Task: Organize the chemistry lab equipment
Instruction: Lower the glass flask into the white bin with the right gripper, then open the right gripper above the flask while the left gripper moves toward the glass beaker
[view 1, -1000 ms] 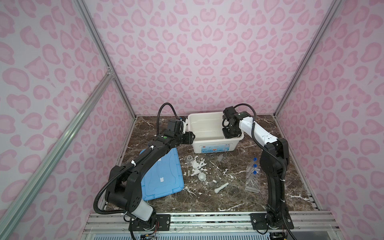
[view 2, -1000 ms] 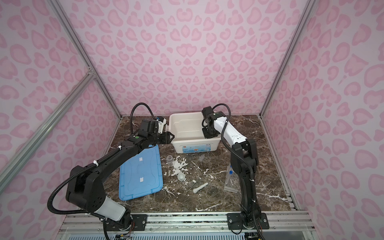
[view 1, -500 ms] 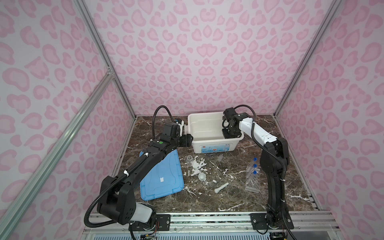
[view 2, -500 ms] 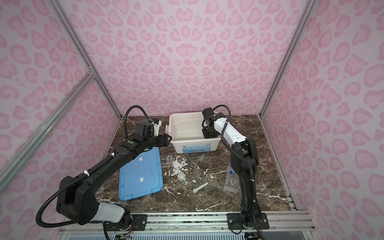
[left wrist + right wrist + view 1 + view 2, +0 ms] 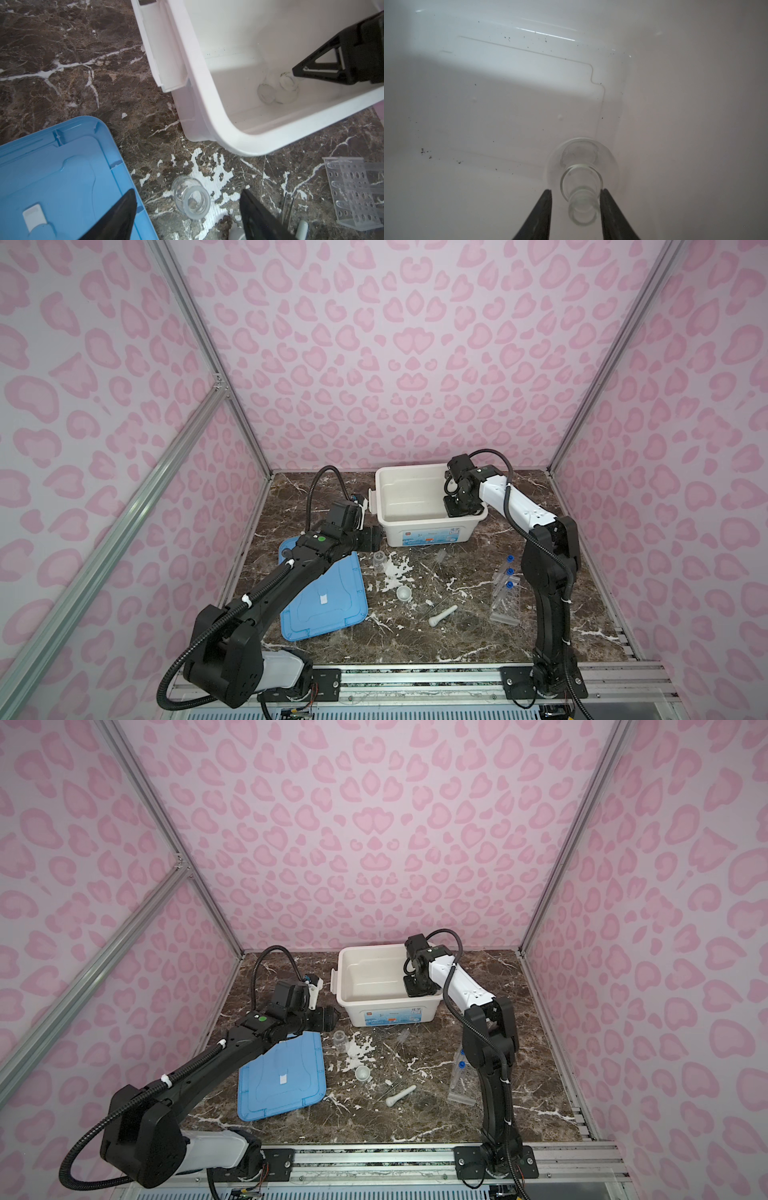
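Straddling glass flask (image 5: 581,162) neck in bin (image 5: 424,533): R end effector (image 5: 575,190) parted; L end effector (image 5: 188,190) spread, empty. Risk: lift-out snags neck, flask topples.

My left gripper (image 5: 188,192), seen from the wrist: both black fingers (image 5: 116,216) are spread wide and hold nothing. Between them, on the marble table (image 5: 62,62), sits a clear glass beaker (image 5: 192,200) on a white-veined patch. The blue lid (image 5: 52,166) lies under one finger and the clear tube rack (image 5: 353,193) near the other. Beyond is the open white bin (image 5: 207,108), with clear glassware (image 5: 278,91) on its floor beneath the right gripper (image 5: 303,72).
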Controlling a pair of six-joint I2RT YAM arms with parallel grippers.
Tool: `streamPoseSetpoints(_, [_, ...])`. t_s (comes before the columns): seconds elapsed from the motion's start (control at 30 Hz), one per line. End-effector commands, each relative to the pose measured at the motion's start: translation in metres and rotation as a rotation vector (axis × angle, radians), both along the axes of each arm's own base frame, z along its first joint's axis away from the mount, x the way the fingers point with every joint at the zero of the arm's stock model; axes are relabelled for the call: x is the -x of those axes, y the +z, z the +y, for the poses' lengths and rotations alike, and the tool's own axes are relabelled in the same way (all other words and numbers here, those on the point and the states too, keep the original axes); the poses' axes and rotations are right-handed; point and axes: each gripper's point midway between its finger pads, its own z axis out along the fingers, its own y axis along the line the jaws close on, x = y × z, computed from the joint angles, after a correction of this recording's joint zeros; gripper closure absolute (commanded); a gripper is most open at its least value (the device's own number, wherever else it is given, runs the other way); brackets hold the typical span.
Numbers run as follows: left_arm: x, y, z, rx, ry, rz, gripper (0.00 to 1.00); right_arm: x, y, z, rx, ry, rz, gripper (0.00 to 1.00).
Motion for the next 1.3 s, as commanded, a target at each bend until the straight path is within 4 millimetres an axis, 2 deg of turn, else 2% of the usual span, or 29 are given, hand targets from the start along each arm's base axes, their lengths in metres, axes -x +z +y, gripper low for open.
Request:
streamPoseSetpoints(0.0, [0.009,-0.008,0.003,-0.072,-0.021,0.015,0.21,-0.001,0.01,0.002,-0.023,-0.009,-0.022,0.51])
streamPoseSetpoints(0.17, [0.019,-0.021,-0.006,-0.14,-0.059,0.049,0.22,-0.003,0.029,0.004,-0.058,-0.022,-0.072,0.37])
streamPoseSetpoints(0.43, [0.031,-0.044,-0.016,-0.267,-0.097,0.121,0.23,-0.003,0.056,0.003,-0.116,-0.05,-0.141,0.29])
streamPoseSetpoints(0.6, [0.032,-0.05,-0.017,-0.301,-0.089,0.154,0.24,-0.005,0.072,-0.004,-0.127,-0.077,-0.224,0.27])
streamPoseSetpoints(0.73, [0.031,-0.054,-0.019,-0.31,-0.088,0.174,0.31,-0.003,0.086,-0.008,-0.146,-0.096,-0.28,0.26])
streamPoseSetpoints(0.9, [0.028,-0.057,-0.022,-0.315,-0.088,0.19,0.39,0.0,0.091,-0.013,-0.15,-0.101,-0.29,0.26])
streamPoseSetpoints(1.27, [0.026,-0.067,-0.023,-0.348,-0.089,0.219,0.46,0.003,0.086,-0.019,-0.155,-0.117,-0.285,0.26])
